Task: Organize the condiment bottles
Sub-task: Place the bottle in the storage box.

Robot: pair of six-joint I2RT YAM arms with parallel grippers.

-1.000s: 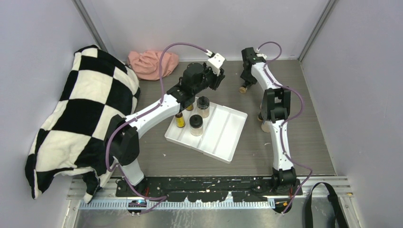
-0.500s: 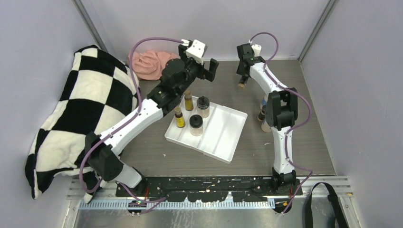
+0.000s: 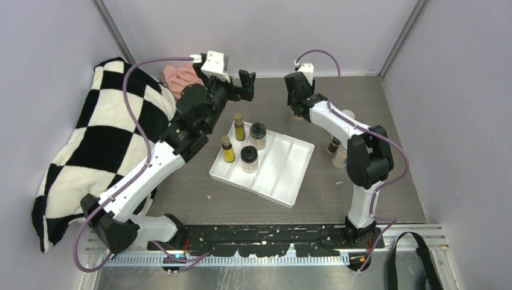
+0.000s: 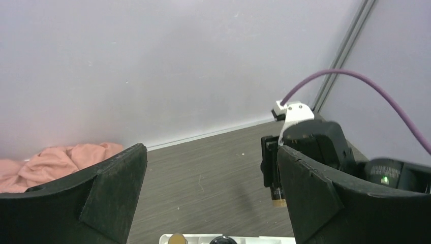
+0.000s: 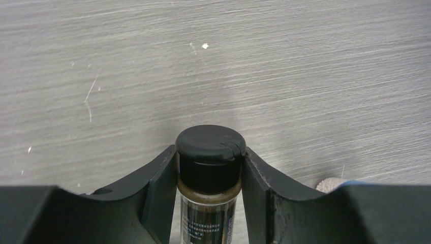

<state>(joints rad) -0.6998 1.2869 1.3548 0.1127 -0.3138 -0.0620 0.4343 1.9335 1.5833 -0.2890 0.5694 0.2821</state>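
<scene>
Overhead view: grey wood-grain bench (image 3: 241, 199) w/ two white robot arms mounted at its near edge. A white plastic divided tray (image 3: 284, 172) sits mid-bench at an angle.

Four condiment bottles stand upright at the tray's left end. They are a slim yellow brown-capped bottle (image 3: 240, 128) at the far corner, a second yellow bottle (image 3: 227, 150) nearer, and beside them two beige jars w/ black lids (image 3: 258, 135) (image 3: 249, 158).

The R gripper (image 5: 210, 173) is clenched on a tiny dark glass bottle w/ black cap (image 5: 210, 152), fingers pressed to both sides of the cap. It is over bare bench beyond the tray's far edge, apart from the tray.

The L gripper (image 4: 208, 198) is released, jaws spread wide w/ nothing between, raised near the back wall.

Right of the tray, partly hidden by the R arm, are a small dark bottle (image 3: 333, 145) and a pale bottle (image 3: 339, 158).

A black-and-white checked cloth (image 3: 102, 139) lies at left, a pink cloth (image 3: 178, 77) at back left.
</scene>
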